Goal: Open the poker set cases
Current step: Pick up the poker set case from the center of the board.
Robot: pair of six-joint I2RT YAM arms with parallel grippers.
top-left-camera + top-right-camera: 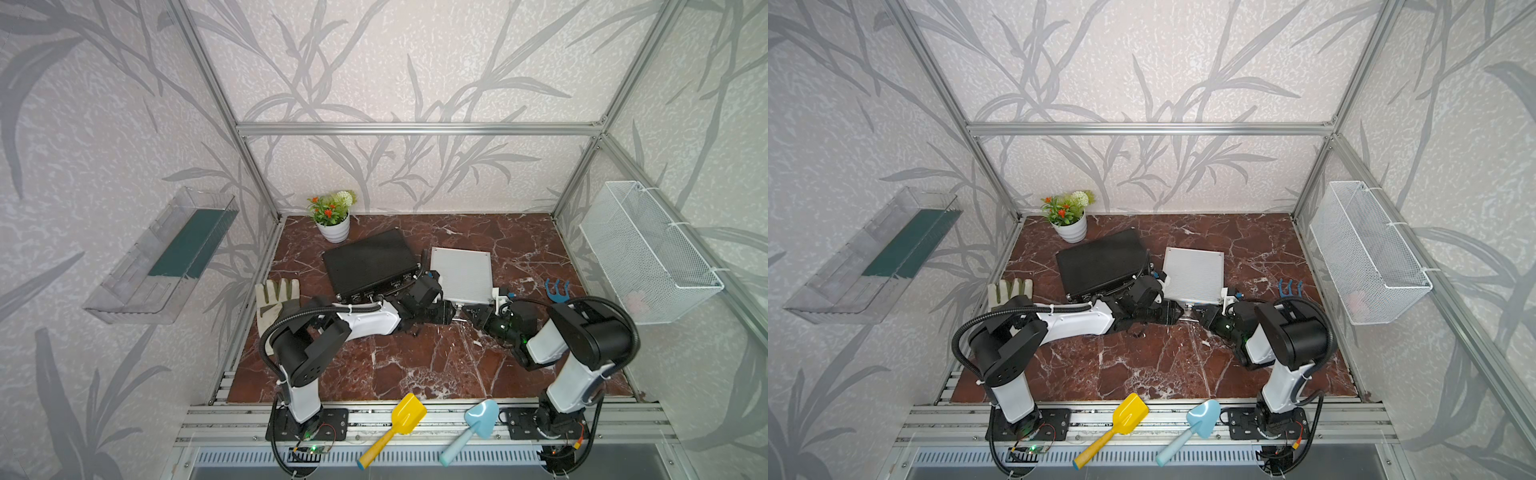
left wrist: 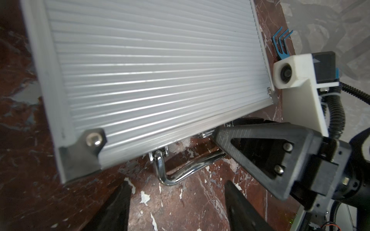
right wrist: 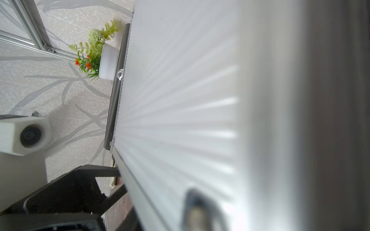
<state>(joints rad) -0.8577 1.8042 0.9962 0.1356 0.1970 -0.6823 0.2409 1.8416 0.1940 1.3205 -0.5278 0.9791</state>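
Two poker set cases lie shut on the marble table. The larger black case (image 1: 370, 262) is at the back left and the smaller silver case (image 1: 462, 274) to its right. Both grippers meet at the silver case's near edge. My left gripper (image 2: 178, 200) is open, its fingers (image 2: 120, 208) apart over bare table just short of the chrome handle (image 2: 180, 172). My right gripper (image 1: 467, 309) is at that front edge beside the handle, with one finger (image 2: 260, 152) against it. The ribbed lid (image 3: 200, 100) fills the right wrist view in a blur and hides how those jaws stand.
A potted plant (image 1: 333, 226) stands behind the black case. A glove (image 1: 276, 299) lies at the left and a blue hand rake (image 1: 557, 291) at the right. A yellow scoop (image 1: 399, 424) and a light blue trowel (image 1: 478, 424) rest on the front rail. A wire basket (image 1: 648, 257) hangs on the right wall.
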